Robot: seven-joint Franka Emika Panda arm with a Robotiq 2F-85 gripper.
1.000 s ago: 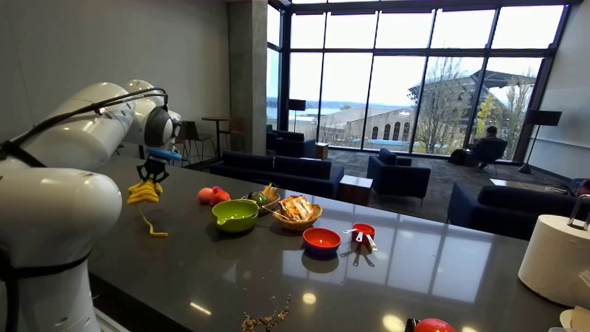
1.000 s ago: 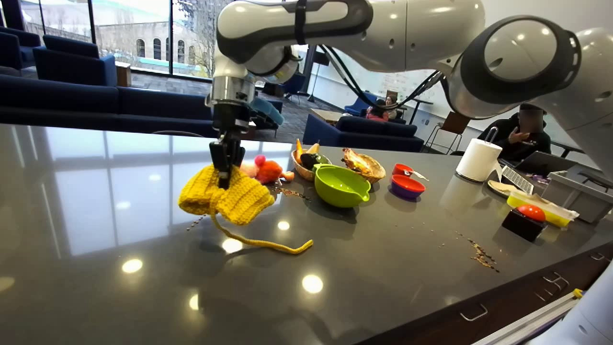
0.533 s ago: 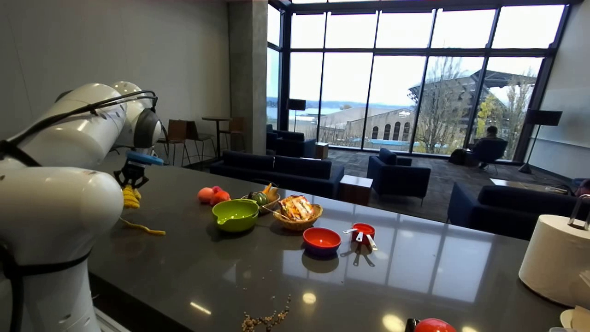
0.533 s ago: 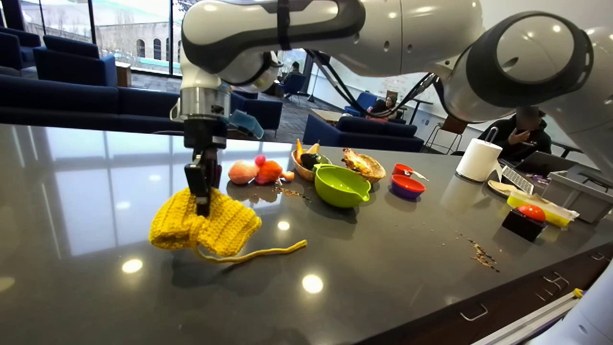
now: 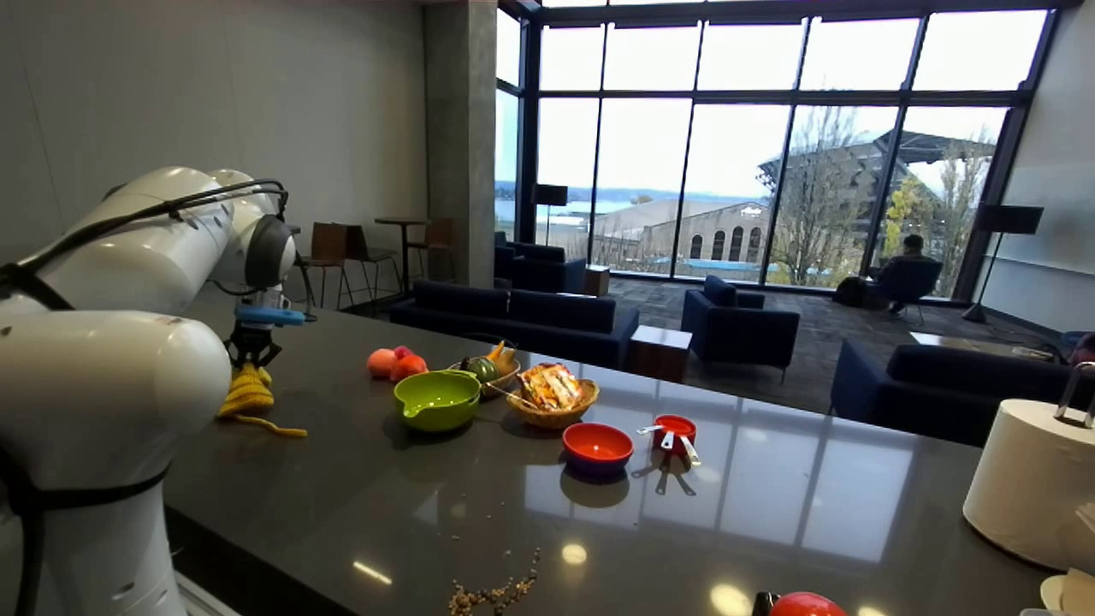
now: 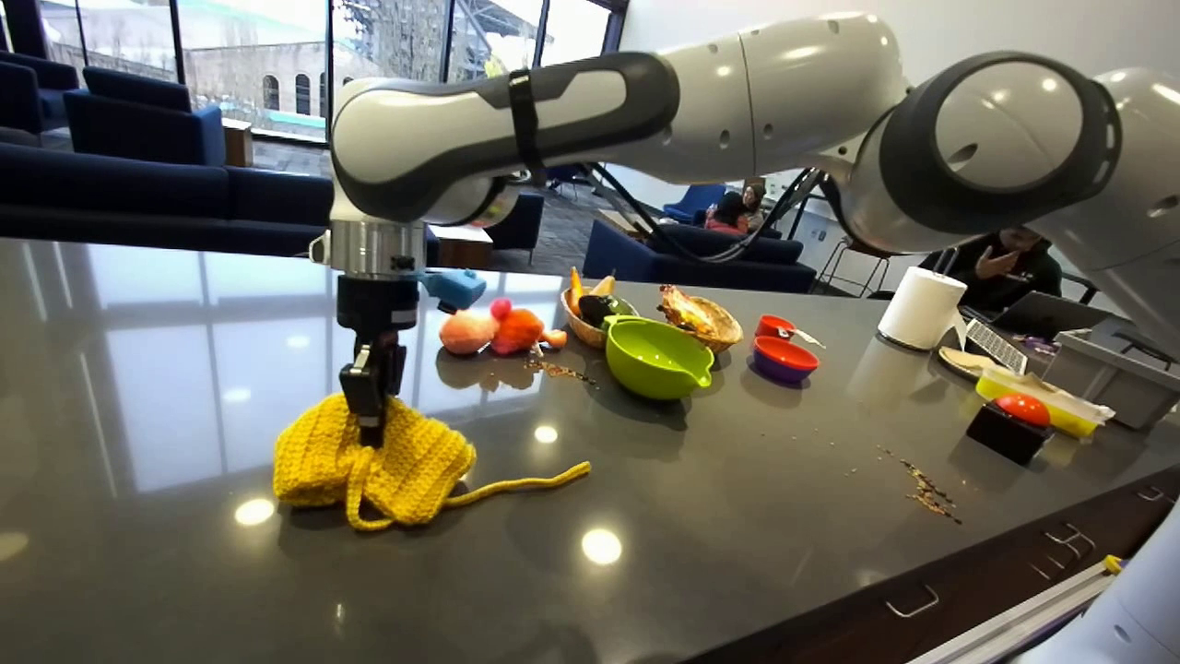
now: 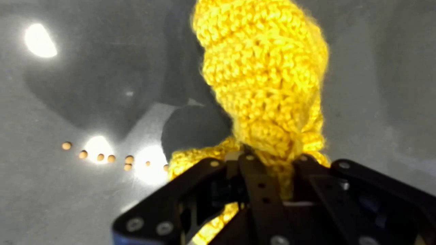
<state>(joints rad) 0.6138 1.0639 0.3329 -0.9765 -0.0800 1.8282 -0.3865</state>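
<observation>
My gripper [image 6: 373, 432] points down, its fingers closed on the top of a yellow knitted piece [image 6: 318, 461]. In the wrist view the gripper [image 7: 276, 161] has a fold of the yellow knit [image 7: 262, 64] pinched between its fingers, and the knit spreads out on either side. Its underside is at or just above the dark counter; I cannot tell which. A yellow cord [image 6: 521, 481] trails from it and lies along the counter. In an exterior view the gripper [image 5: 254, 361] and the yellow knit [image 5: 250, 393] are partly hidden by the white arm.
A green bowl [image 6: 659, 364], soft orange-pink fruit-like things [image 6: 468, 332], a gourd basket [image 6: 583, 330], a second basket [image 6: 728, 325], a red-purple bowl [image 6: 784, 367], a paper towel roll [image 6: 922, 309] and a black box with a red dome [image 6: 1009, 435] stand around. Small beads [image 7: 82, 154] are scattered.
The gripper has moved sideways, then down, carrying the yellow knit from above the counter to counter level. The cord now lies more slack on the counter. The grip has stayed shut.
</observation>
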